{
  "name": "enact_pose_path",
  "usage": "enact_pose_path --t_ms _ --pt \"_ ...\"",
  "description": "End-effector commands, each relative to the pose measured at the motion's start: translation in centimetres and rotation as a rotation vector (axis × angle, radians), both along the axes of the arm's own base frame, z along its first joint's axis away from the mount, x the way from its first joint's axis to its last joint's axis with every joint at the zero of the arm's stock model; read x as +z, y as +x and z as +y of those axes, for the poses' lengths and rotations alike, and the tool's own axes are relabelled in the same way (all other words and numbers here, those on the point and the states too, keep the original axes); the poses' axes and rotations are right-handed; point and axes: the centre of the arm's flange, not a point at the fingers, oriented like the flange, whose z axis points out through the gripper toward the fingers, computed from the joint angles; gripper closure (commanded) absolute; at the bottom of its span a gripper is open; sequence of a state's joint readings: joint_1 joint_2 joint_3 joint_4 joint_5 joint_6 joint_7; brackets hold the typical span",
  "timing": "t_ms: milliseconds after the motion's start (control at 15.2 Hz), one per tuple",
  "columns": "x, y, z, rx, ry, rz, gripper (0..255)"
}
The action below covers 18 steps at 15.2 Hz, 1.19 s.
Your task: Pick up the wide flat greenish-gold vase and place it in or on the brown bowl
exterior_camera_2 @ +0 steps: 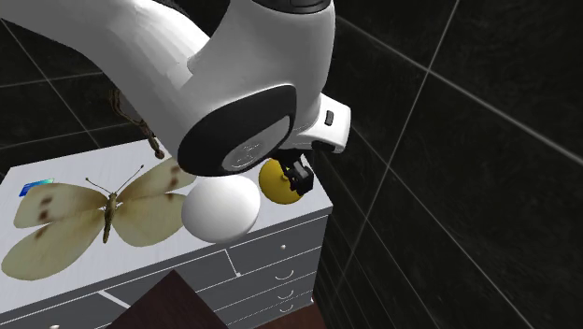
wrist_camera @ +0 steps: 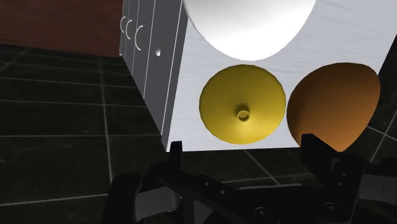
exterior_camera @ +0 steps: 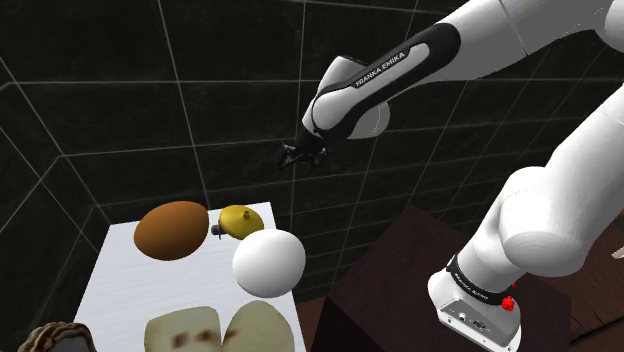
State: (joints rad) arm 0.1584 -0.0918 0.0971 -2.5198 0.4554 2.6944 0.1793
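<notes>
The gripper (wrist_camera: 243, 147) hangs in the air above the far end of a white dresser (exterior_camera: 125, 285). Its two black fingers (wrist_camera: 175, 153) stand well apart and hold nothing, so the hand is open. The vase (wrist_camera: 242, 104) is a wide yellow-gold piece with a small neck in its middle. It sits on the dresser top, under the open fingers in the wrist view and not touching them. The brown bowl (exterior_camera: 172, 230) is just beside the vase, on the shoulder view's left of it, with a thin gap between them. A white ball (exterior_camera: 268, 262) lies near the vase too, closer to the stand. A big pale butterfly (exterior_camera_2: 103, 210) is spread flat on the near part of the top. The dresser front has drawers with small handles. Dark tiled walls stand behind everything.
</notes>
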Motion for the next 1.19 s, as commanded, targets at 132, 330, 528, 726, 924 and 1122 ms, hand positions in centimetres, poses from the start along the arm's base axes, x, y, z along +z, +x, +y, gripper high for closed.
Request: enact_pose_path --t_ms 132,330,528,726,924,1122 --pt "-4.1 2.3 2.0 -0.012 0.025 0.004 0" --pt "-7.3 3.9 3.5 -0.02 0.043 0.007 0" --pt "-10.5 5.6 5.1 -0.028 0.061 0.011 0" --pt "-13.6 7.2 6.8 -0.036 0.08 0.014 0" --pt "-15.5 8.1 7.7 -0.04 0.088 0.016 0" --pt "-16.9 8.5 8.2 -0.04 0.088 0.016 0"
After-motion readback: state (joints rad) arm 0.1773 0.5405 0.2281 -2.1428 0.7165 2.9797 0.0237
